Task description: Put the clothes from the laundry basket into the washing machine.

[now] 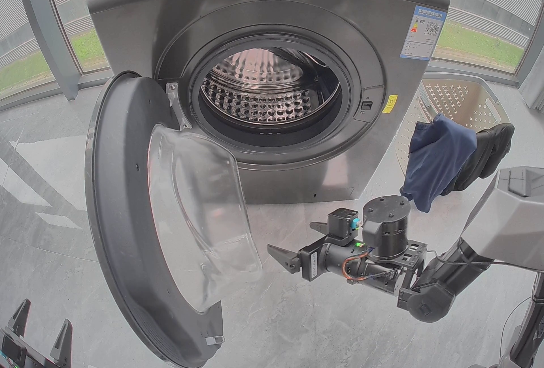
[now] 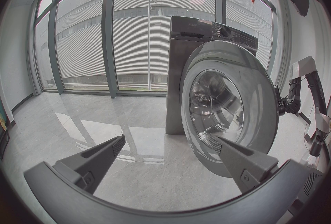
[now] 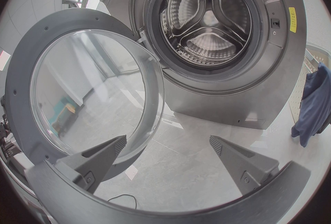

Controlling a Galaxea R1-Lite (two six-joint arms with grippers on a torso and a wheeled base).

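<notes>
The right tool (image 1: 297, 243) is hanging wide open and gripping nothing, low over the floor (image 1: 317, 329) before the washing machine (image 1: 362, 34). The clothes, a blue garment (image 1: 439, 159) and a black garment (image 1: 487, 151), are draping over the near rim of the laundry basket (image 1: 459, 97) off to its right. For a clean pick it is probably needing to close on a bunched fold of the blue garment, clear of the rim, then lift it free before heading for the empty drum (image 1: 266, 85). The open door (image 1: 113, 187) is bulging just beside its tips, so the open room is lying to the right, and the left tool (image 1: 45, 315) is waiting open and empty to the left of the door.
</notes>
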